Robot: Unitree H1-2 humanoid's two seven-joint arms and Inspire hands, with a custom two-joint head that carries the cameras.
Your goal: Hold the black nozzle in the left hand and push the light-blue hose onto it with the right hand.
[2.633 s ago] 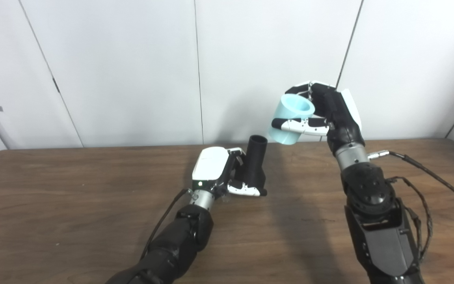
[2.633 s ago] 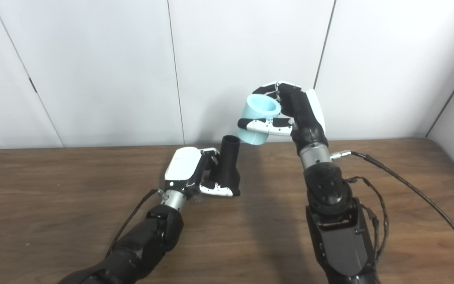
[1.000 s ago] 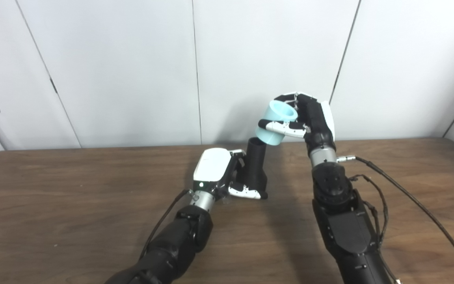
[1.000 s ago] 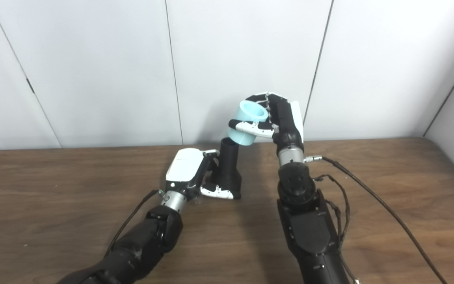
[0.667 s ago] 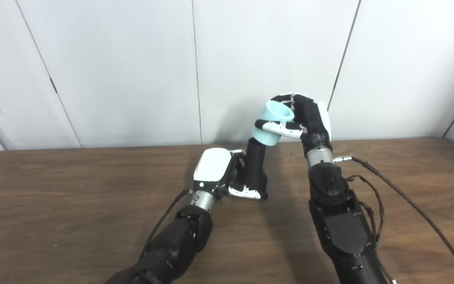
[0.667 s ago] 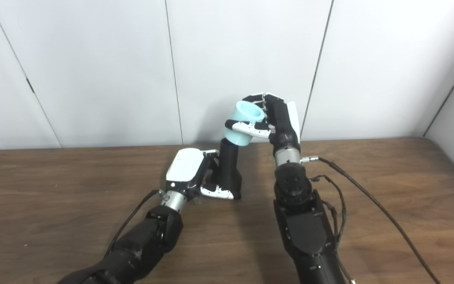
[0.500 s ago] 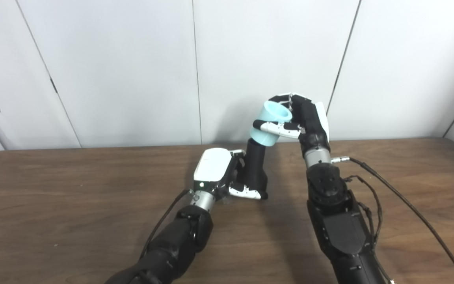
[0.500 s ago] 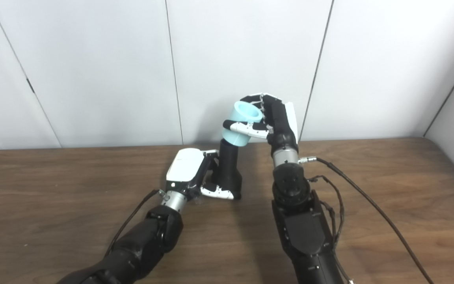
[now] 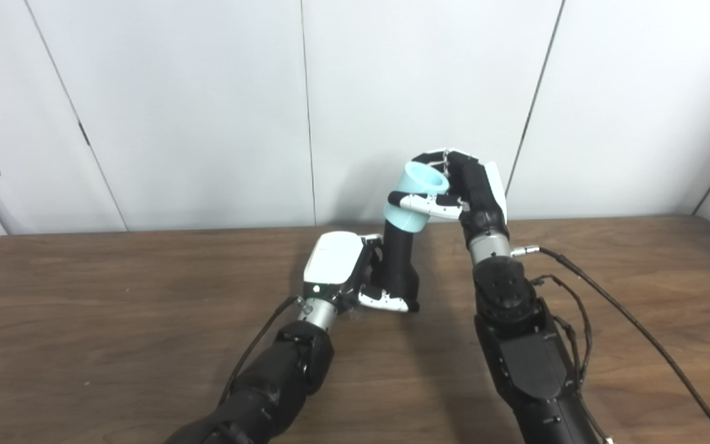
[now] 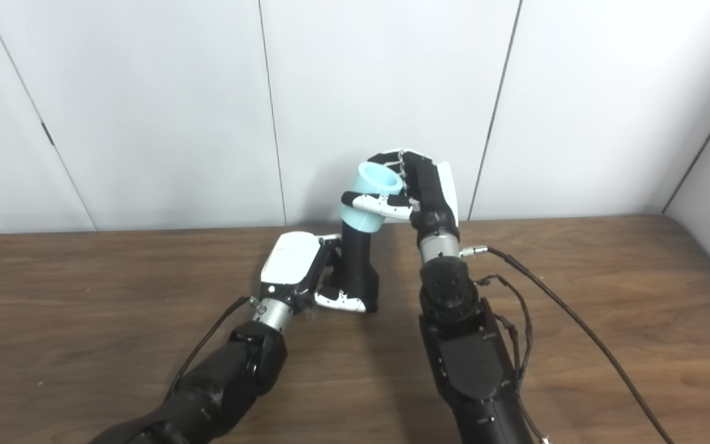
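Right robot hand presses hose atop nozzle.

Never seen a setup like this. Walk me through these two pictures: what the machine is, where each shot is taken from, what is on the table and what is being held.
This is a humanoid robot with two arms, seen from its own head. The two pictures come from two cameras set side by side there, a left eye and a right eye, so both show the same scene from slightly different spots. Both arms enter from the bottom edge.

The left hand is closed around the wide base of a black nozzle, which stands upright on the wooden table. The right hand grips a short light-blue hose, tilted a little, with its lower end over the top of the nozzle. How far it has slid on cannot be seen. A black cable runs from the right wrist across the table. Plain white wall panels stand behind.
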